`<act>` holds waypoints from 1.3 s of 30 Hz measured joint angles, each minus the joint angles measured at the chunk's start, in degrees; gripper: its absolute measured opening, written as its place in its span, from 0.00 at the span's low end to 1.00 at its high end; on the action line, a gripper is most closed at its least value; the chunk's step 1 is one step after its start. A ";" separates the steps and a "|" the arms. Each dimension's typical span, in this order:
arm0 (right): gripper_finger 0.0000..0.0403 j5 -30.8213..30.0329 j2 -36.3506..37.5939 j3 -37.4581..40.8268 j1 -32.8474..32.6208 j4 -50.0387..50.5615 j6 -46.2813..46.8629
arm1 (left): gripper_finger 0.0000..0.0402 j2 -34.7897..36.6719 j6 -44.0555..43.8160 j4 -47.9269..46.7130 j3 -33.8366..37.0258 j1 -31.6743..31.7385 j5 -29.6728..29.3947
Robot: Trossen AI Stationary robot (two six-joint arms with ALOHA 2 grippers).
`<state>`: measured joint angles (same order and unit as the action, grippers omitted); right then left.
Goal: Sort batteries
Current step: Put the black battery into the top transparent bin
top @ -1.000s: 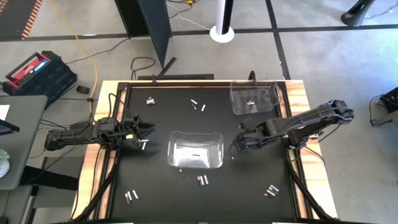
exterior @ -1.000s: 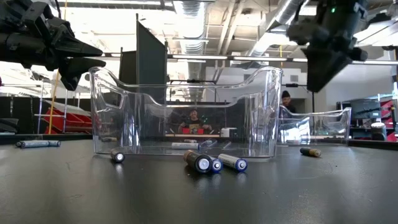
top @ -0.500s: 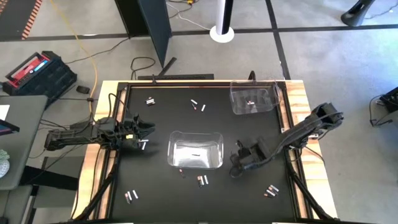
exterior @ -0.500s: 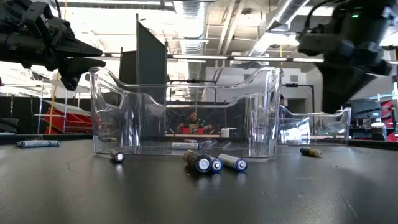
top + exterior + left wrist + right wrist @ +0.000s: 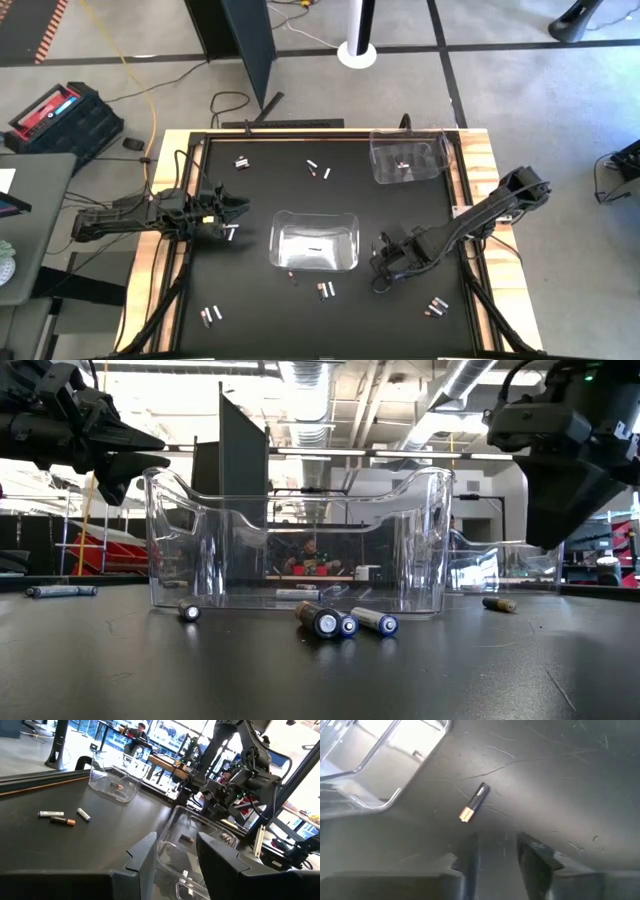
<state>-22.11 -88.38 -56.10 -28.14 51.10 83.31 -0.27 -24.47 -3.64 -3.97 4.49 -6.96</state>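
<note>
Fingers of my right gripper (image 5: 497,851) parted, empty, hovering over dark copper-tipped battery (image 5: 474,802) lying on black table (image 5: 580,780) beside clear bin (image 5: 380,760). Left gripper (image 5: 175,857) open, idle. Bin corner cut off.

No readable text, label, brand, number or sign found anywhere (battery (image 5: 474,802) casings too small and blurred for print; likewise the red case (image 5: 62,114) on the floor).

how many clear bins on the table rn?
2. One clear bin sits mid-table between the arms; the other bin is at the far right corner. None look hidden.
</note>
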 joint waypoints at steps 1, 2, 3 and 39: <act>0.42 0.15 0.00 0.15 -0.01 -0.40 -0.25 | 0.33 0.00 0.01 0.00 0.00 0.00 0.01; 0.45 0.55 0.00 0.48 -0.02 -1.00 -0.58 | 0.33 0.00 0.00 0.01 0.00 0.00 0.02; 0.48 1.03 0.00 0.94 -0.01 -1.56 -0.65 | 0.33 0.00 0.00 0.00 0.00 0.00 0.01; 0.49 -11.74 -10.69 12.79 -2.62 -28.59 -7.50 | 0.33 0.00 0.00 -1.06 -0.05 0.02 0.00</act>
<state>-33.85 -99.07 -43.31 -30.76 22.51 75.81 -0.27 -24.47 -4.70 -4.01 4.51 -6.96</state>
